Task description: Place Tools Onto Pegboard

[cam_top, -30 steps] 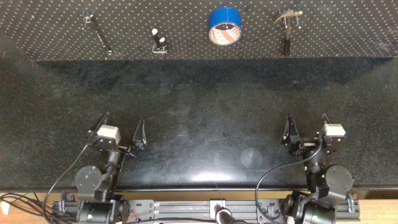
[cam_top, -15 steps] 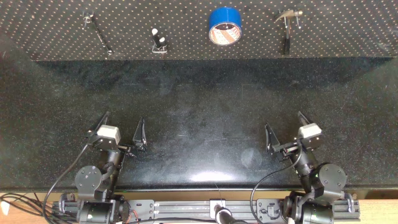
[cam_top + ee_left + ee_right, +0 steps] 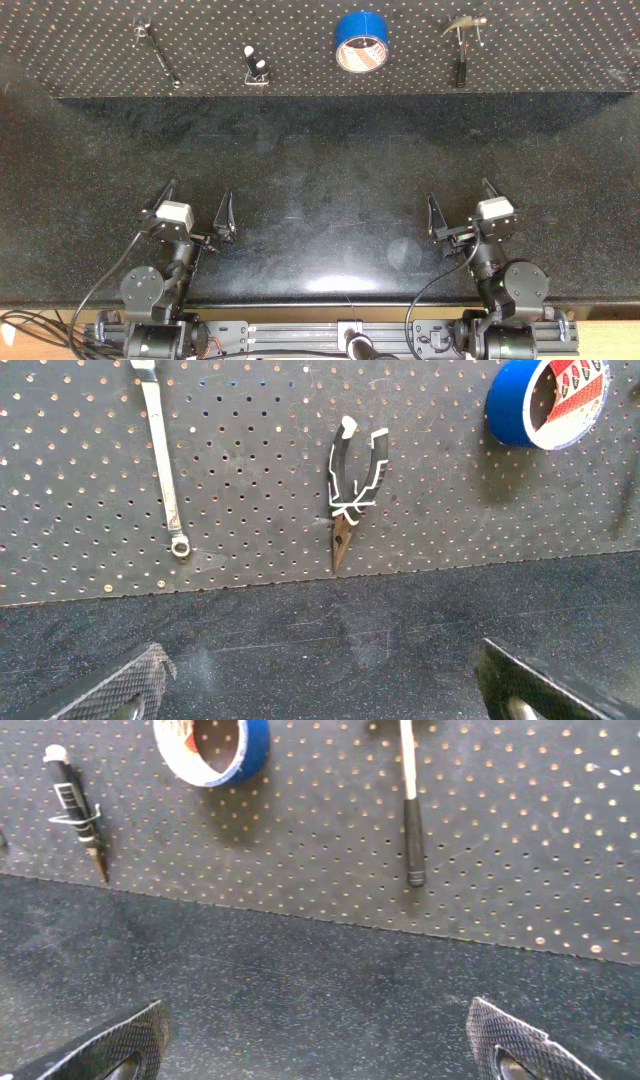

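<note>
Nothing in these views can be read as a word, number or sign. The only print is a band of red marks on the pale inner core of the blue tape roll (image 3: 510, 415), upper right of the left wrist view, too small to make out.

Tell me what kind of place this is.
Probably a workshop tool bench: a pegboard hung with a wrench, pliers, a blue tape roll and a hammer, along a black worktop.

L wrist view: wrench (image 3: 162, 450) top & tape roll (image 3: 505, 410) cut off at edge. R wrist view: hammer (image 3: 410, 830) head cut off.
</note>
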Action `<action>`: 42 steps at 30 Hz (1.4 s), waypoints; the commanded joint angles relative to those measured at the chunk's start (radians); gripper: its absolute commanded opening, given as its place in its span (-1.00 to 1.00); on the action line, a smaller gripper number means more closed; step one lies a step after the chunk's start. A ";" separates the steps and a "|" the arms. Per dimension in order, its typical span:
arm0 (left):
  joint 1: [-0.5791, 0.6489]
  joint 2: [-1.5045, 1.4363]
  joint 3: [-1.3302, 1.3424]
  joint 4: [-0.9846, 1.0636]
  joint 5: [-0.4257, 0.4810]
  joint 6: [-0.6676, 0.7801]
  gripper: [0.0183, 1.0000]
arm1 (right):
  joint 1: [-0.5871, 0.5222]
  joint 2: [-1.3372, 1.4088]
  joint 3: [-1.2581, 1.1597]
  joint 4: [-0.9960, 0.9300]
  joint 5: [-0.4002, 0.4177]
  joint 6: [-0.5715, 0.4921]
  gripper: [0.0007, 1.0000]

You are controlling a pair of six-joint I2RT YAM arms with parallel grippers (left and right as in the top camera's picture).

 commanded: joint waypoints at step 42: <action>0.003 -0.010 -0.001 -0.005 0.021 0.012 0.99 | -0.013 -0.015 -0.052 0.107 0.098 -0.096 0.95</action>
